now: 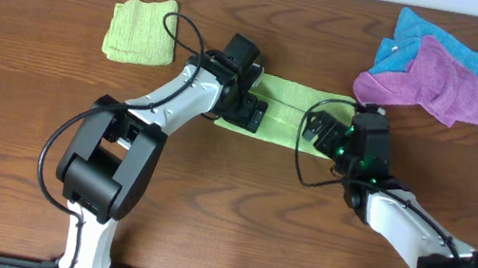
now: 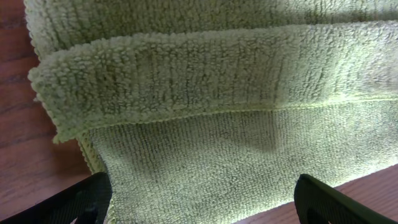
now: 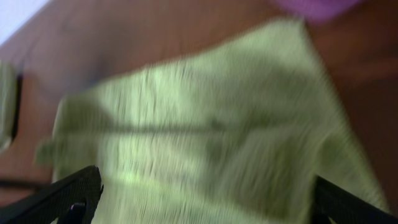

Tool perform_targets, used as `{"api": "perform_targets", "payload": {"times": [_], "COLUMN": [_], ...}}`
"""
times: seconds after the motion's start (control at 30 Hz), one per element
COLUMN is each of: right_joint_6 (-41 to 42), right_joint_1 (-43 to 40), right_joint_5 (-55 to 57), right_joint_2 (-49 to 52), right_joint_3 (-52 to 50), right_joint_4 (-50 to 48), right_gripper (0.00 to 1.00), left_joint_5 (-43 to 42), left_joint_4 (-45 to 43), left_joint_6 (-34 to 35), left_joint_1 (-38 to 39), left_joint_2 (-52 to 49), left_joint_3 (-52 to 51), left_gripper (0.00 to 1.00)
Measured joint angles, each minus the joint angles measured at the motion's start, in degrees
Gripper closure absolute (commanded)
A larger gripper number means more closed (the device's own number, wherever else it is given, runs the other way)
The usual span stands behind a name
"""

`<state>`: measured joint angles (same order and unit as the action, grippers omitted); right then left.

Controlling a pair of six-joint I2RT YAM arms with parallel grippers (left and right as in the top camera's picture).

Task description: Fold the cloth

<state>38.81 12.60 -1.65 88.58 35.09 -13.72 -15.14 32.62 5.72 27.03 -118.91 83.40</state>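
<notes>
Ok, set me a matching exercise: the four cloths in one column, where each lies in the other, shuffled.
Things:
1. cloth being folded
2. small folded green cloth
3. purple cloth
4. blue cloth

Places:
A. far right, partly under another cloth
B. middle, between the other cloths
C. far left, alone
D. right, lying over another cloth

Pairs: 1-B, 2-C, 3-D, 4-A

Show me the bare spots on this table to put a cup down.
Bare table: front left, below the folded green cloth and left of the left arm; front middle, between it and the right arm. Crowded: the centre, where the left gripper and right gripper hang over the cloth, and the far right, with the purple cloth and blue cloth.
</notes>
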Motion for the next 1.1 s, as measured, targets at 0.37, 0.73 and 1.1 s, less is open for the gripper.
{"api": "perform_targets", "payload": {"times": [0.37, 0.73, 1.1], "right_joint_6": [-1.18, -1.86, 15.41], "right_joint_1": [0.00, 0.02, 3.72], "right_joint_5": [9.77, 8.41, -1.40], "right_joint_2": [6.27, -10.19, -5.18], "right_joint_3": [0.52, 7.48, 11.28], "right_joint_4": [-20.24, 21.84, 34.32], "right_gripper": [0.01, 0.01, 0.01], "left_joint_5": [-0.42, -0.83, 0.31], "left_joint_4": [-0.02, -0.07, 0.00], "left_joint_6": [-0.02, -0.02, -0.02], "left_joint_1": [0.46, 0.46, 0.46], "left_joint_2": [-0.02, -0.02, -0.02], "left_joint_3": [0.00, 0.00, 0.00], "left_gripper": [0.05, 0.05, 0.05]}}
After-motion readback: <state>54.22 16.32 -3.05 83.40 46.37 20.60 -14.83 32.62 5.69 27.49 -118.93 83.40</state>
